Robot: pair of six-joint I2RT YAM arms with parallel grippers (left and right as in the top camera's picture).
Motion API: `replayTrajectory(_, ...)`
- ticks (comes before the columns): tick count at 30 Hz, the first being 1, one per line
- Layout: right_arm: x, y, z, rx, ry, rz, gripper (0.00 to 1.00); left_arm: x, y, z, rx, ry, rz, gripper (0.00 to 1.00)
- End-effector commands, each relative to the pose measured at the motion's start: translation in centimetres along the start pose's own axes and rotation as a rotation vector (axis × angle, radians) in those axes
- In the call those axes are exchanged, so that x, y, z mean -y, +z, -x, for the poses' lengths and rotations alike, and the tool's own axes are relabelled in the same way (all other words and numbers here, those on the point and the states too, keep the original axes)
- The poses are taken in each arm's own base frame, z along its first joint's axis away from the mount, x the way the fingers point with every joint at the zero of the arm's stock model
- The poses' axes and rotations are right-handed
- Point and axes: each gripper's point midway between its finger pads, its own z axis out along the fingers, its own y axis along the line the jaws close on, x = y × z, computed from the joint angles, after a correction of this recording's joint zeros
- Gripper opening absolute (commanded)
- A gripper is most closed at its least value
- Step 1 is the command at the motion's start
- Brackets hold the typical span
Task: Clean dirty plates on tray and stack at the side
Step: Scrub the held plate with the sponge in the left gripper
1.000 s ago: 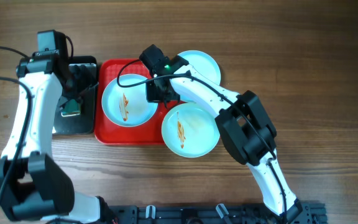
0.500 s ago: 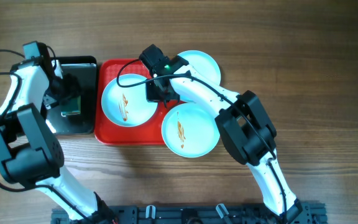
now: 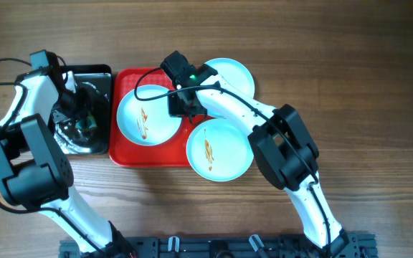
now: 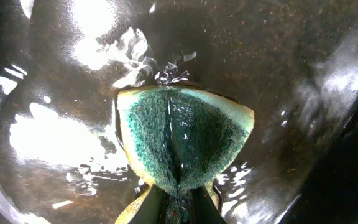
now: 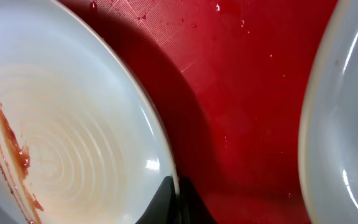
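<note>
Wood-grain desk (image 3: 335,43) carries everything. At the left, the glossy black tray (image 3: 99,72) holds a film of water. The left claw (image 4: 178,202) is clamped on a green-and-yellow sponge (image 4: 182,134) pressed onto the tray's wet floor. Just beside it, the red tray (image 3: 149,154) holds the left plate (image 3: 148,116), smeared brown-orange, its right rim pinched by the right claw (image 5: 178,193). The far plate (image 3: 231,75) looks clean and overhangs the tray's far right corner. The near plate (image 3: 221,149), smeared, overhangs the near right corner.
</note>
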Motion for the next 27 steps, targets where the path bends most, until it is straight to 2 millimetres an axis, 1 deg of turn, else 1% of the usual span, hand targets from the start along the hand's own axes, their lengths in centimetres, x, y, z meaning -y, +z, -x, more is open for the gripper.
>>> replayTrajectory(1,0.5,1.1,0.3,-0.008,-0.04,-0.004,0.04,0.6,-0.2,-0.7,-0.022,-0.045,-0.026,0.04)
replayTrajectory(3,0.3,1.0,0.3,-0.024,-0.049,0.03,0.05,0.9,-2.3,-0.5,0.011,-0.067,-0.04,0.04)
replayTrajectory(4,0.5,0.9,0.4,-0.028,-0.043,0.038,0.04,1.6,-4.0,-0.4,0.041,-0.062,-0.074,0.04)
replayTrajectory(6,0.6,0.8,0.5,-0.04,-0.051,0.062,0.04,3.0,-6.8,-0.5,0.081,-0.049,-0.137,0.04)
replayTrajectory(7,0.8,0.7,0.7,-0.045,-0.044,0.072,0.04,4.5,-8.5,-0.8,0.102,-0.029,-0.195,0.04)
replayTrajectory(8,0.9,0.7,0.8,-0.044,-0.04,0.073,0.04,5.8,-9.5,-1.1,0.109,-0.007,-0.232,0.04)
replayTrajectory(10,0.9,0.7,0.9,-0.041,-0.039,0.074,0.04,8.3,-10.1,-2.1,0.088,0.006,-0.263,0.04)
replayTrajectory(13,0.9,0.7,0.9,-0.039,-0.036,0.074,0.04,13.2,-9.4,-4.0,0.034,0.053,-0.281,0.04)
replayTrajectory(15,1.0,0.7,1.1,-0.036,-0.035,0.076,0.04,14.9,-8.2,-4.9,0.01,0.057,-0.244,0.04)
replayTrajectory(18,0.8,0.7,1.0,-0.039,-0.036,0.083,0.04,15.2,-5.4,-5.4,0.004,0.006,-0.154,0.04)
replayTrajectory(19,0.8,0.7,1.0,-0.039,-0.036,0.084,0.04,15.5,-4.0,-5.3,0.014,-0.012,-0.143,0.04)
replayTrajectory(21,0.8,0.7,1.0,-0.038,-0.036,0.084,0.04,14.8,-2.2,-4.6,0.057,-0.073,-0.09,0.04)
replayTrajectory(22,0.8,0.7,1.1,-0.037,-0.036,0.084,0.04,14.5,-1.6,-4.2,0.079,-0.079,-0.072,0.04)
replayTrajectory(24,0.8,0.7,1.1,-0.036,-0.035,0.085,0.04,14.8,-0.6,-3.4,0.121,-0.037,-0.082,0.04)
replayTrajectory(26,0.8,0.7,1.1,-0.036,-0.036,0.085,0.04,15.0,0.2,-3.9,0.113,0.006,-0.078,0.04)
replayTrajectory(27,0.8,0.7,1.1,-0.036,-0.037,0.085,0.04,15.5,0.7,-4.8,0.083,0.045,-0.097,0.04)
